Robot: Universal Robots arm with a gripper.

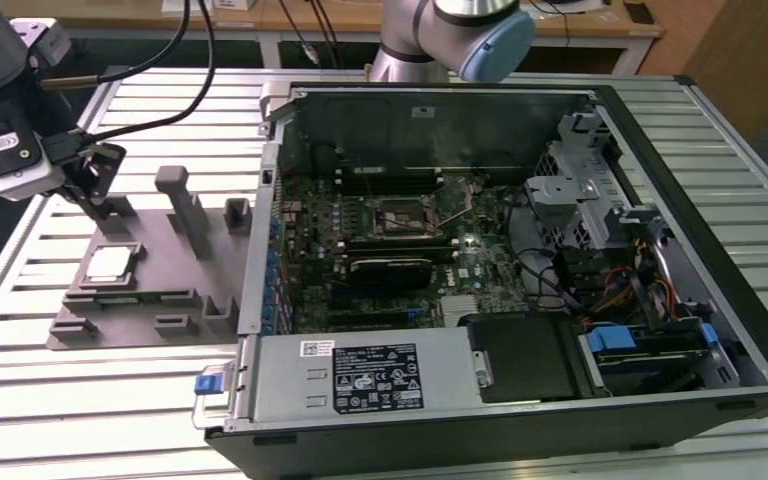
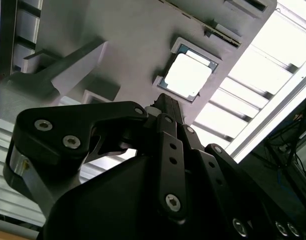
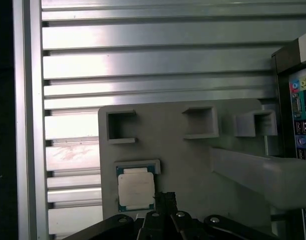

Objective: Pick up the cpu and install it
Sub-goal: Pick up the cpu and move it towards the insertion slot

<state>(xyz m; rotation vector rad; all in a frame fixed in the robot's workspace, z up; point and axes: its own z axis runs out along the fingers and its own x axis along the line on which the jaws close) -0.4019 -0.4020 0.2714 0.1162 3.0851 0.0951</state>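
The cpu (image 1: 108,263), a small square chip with a pale metal top, lies flat in a recess of the grey fixture tray (image 1: 160,268) on the exterior view's left. My gripper (image 1: 97,205) hangs above the tray, just beyond the cpu and apart from it. Both wrist views show the cpu (image 2: 188,75) (image 3: 136,189) in its recess, close beside my gripper (image 2: 163,100) (image 3: 165,196). The black fingers are shut together into one narrow tip with nothing between them. The motherboard socket (image 1: 402,213) sits inside the open computer case.
The open computer case (image 1: 518,250) covers the middle and the exterior view's right of the slatted metal table (image 1: 77,400). Upright grey posts (image 1: 181,205) rise from the tray near the gripper. A black heatsink block (image 1: 387,268) lies on the motherboard. Cables trail from the arm.
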